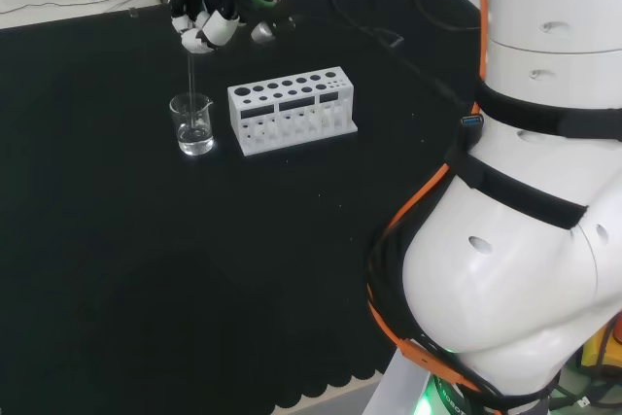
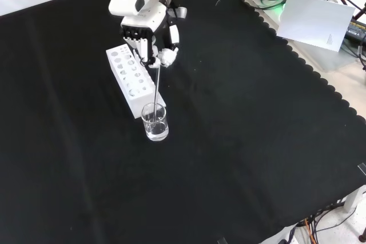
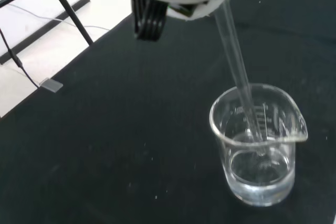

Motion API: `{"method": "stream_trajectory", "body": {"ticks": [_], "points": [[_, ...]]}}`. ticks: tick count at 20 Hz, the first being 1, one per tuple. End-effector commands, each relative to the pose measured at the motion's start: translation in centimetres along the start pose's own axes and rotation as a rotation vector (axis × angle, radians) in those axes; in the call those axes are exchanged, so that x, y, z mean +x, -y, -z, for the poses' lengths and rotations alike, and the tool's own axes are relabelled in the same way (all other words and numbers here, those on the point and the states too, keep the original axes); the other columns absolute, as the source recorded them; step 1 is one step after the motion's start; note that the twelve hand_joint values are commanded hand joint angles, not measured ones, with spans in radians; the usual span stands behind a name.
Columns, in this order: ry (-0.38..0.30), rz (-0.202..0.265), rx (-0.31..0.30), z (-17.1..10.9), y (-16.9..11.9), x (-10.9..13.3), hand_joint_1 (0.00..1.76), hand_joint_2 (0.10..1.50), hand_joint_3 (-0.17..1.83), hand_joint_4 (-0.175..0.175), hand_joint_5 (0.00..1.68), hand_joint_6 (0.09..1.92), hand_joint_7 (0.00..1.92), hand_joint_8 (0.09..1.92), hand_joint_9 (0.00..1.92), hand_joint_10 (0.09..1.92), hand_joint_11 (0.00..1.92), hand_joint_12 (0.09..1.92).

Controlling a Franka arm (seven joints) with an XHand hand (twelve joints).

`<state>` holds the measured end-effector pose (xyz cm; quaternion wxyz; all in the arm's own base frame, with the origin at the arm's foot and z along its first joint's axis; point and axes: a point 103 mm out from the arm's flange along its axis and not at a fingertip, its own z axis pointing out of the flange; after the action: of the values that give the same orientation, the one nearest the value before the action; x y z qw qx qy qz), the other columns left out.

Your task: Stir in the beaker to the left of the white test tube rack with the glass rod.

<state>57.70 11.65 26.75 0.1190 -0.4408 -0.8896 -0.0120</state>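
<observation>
Now | hand [image 2: 153, 47] curled round glass rod [image 2: 155, 87]; rod tip in beaker [image 2: 155, 122] | rack [image 2: 132, 80] beside

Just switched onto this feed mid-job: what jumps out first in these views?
The black and white hand is curled round a thin clear glass rod whose lower end hangs just above the liquid in a small clear glass beaker. In the head view, the beaker stands just left of the white test tube rack with round holes, all on black cloth.
</observation>
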Motion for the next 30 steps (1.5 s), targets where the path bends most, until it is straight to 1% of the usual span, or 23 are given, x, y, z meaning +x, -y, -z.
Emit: {"method": "stream_trajectory", "body": {"ticks": [1, 4, 8, 13, 18, 22, 25, 30], "points": [[0.016, 0.001, 0.011, 0.2, 1.9, 1.0, 1.18, 0.64, 0.9, -0.175, 1.07, 1.13, 1.41, 1.4, 1.87, 1.17, 1.9, 1.09], [0.019, 0.007, 0.009, -0.1, 1.7, 1.5, 1.18, 0.64, 0.9, -0.175, 1.07, 1.13, 1.41, 1.4, 1.87, 1.17, 1.9, 1.09], [0.011, 0.022, 0.02, -1.3, 0.4, 2.0, 1.18, 0.64, 0.9, -0.175, 1.07, 1.13, 1.41, 1.4, 1.87, 1.17, 1.9, 1.09], [-0.002, 0.045, 0.025, -2.0, -1.9, 1.8, 1.18, 0.64, 0.9, -0.175, 1.07, 1.13, 1.41, 1.4, 1.87, 1.17, 1.9, 1.09], [-0.006, 0.058, 0.008, -1.8, -2.9, 1.1, 1.18, 0.64, 0.9, -0.175, 1.07, 1.13, 1.41, 1.4, 1.88, 1.17, 1.9, 1.09], [-0.006, 0.044, 0.002, -1.1, -2.9, -0.1, 1.18, 0.64, 0.9, -0.175, 1.07, 1.13, 1.41, 1.4, 1.88, 1.17, 1.9, 1.1], [-0.002, 0.021, 0.002, -0.5, -2.2, -1.0, 1.18, 0.64, 0.9, -0.175, 1.07, 1.13, 1.41, 1.4, 1.88, 1.17, 1.9, 1.1], [0.013, -0.007, 0.033, -0.2, -0.4, -1.4, 1.18, 0.64, 0.9, -0.175, 1.07, 1.13, 1.41, 1.4, 1.88, 1.17, 1.9, 1.1]]}}
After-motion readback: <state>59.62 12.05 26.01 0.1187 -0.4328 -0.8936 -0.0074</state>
